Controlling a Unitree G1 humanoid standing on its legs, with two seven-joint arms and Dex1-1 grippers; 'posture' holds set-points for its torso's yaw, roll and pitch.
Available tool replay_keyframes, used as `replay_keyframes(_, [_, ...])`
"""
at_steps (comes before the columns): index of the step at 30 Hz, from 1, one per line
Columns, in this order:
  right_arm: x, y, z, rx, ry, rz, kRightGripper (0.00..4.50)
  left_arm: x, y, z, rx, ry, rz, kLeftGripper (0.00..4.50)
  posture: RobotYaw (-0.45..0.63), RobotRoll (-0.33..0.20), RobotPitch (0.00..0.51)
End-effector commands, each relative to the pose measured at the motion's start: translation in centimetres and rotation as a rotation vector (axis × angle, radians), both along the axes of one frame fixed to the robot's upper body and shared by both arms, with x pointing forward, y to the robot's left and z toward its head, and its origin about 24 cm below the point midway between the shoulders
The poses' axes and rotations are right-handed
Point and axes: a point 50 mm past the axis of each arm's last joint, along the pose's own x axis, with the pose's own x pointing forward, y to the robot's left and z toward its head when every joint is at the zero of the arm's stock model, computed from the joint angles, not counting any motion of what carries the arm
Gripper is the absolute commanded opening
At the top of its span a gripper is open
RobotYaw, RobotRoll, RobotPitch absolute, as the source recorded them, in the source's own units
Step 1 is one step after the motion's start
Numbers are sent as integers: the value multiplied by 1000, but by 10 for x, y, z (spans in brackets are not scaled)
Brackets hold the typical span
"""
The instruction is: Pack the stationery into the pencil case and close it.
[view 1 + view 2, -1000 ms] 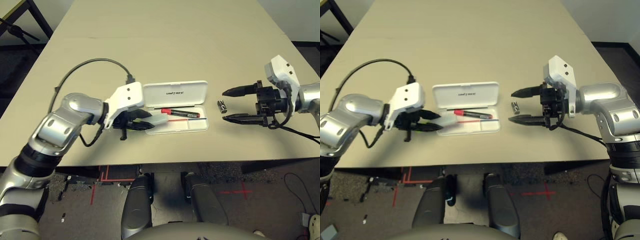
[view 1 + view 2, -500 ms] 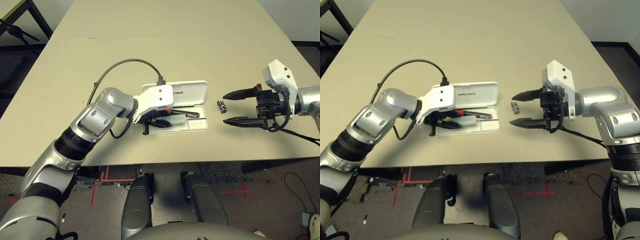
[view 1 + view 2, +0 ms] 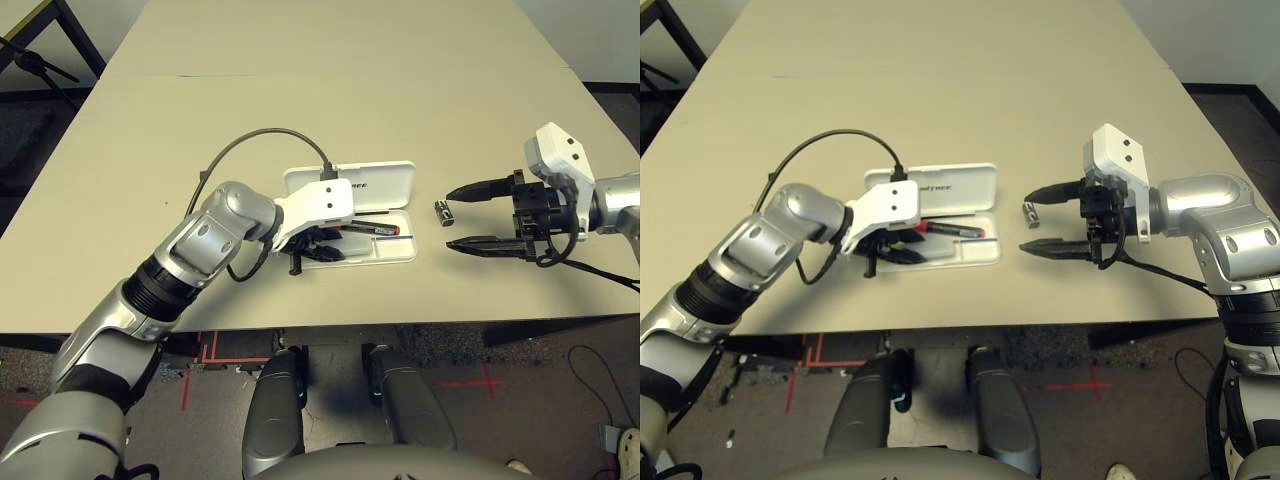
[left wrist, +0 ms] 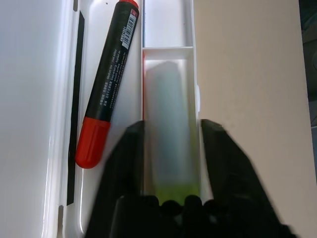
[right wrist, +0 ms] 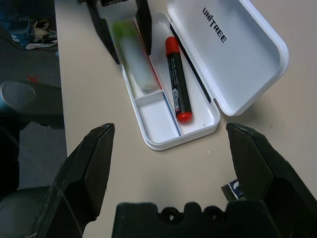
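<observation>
Step in hand, as judged: the translucent stick [image 4: 168, 124] is being set into a compartment of the open pencil case [image 3: 375, 185], mid-surface toward the near edge, beside the red marker [image 4: 106, 89]. Left tool [image 4: 171, 148] is parted, fingers flanking the stick; contact cannot be told. Right tool [image 3: 465, 215] is spread wide, empty. The small cylinder [image 3: 443, 211] lies just beside the case; fetching it is likely next, then closing.

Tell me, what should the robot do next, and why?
Probably lift the left gripper away: its fingers look spread beside the translucent stick, which lies in the pencil case by the red marker. The small cylinder waits outside.
</observation>
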Motion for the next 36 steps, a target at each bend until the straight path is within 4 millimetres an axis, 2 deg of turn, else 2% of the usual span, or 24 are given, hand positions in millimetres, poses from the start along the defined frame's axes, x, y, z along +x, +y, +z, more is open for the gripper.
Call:
replay_keyframes(1, [0, -2, 2, -8, -14, -4, 4500, -2, 2, 5, -13, -6, -4, 3705, -40, 0, 193])
replay_keyframes(3, [0, -2, 2, -9, -14, -4, 4500, -2, 5, 9, -23, -14, -3, 4450, -39, 0, 192])
replay_keyframes(7, [0, -4, 5, -7, -15, -5, 4500, -7, 16, 22, -59, -38, -12, 4482, -37, 0, 193])
replay_keyframes(14, [0, -9, 6, -22, 5, -32, 4500, -20, 48, 47, -97, -92, 0, 4482, -29, 0, 195])
replay_keyframes(18, [1, -14, 8, -49, 34, -103, 4500, -26, 64, 57, -109, -125, 24, 4482, -14, 0, 195])
replay_keyframes(26, [0, -20, 15, -108, 204, -363, 4500, -34, 67, 75, -153, -162, 14, 4482, 1, 0, 194])
replay_keyframes(36, [7, -16, 23, -119, 305, -630, 4500, -31, 59, 75, -173, -165, 0, 4482, -18, 0, 192])
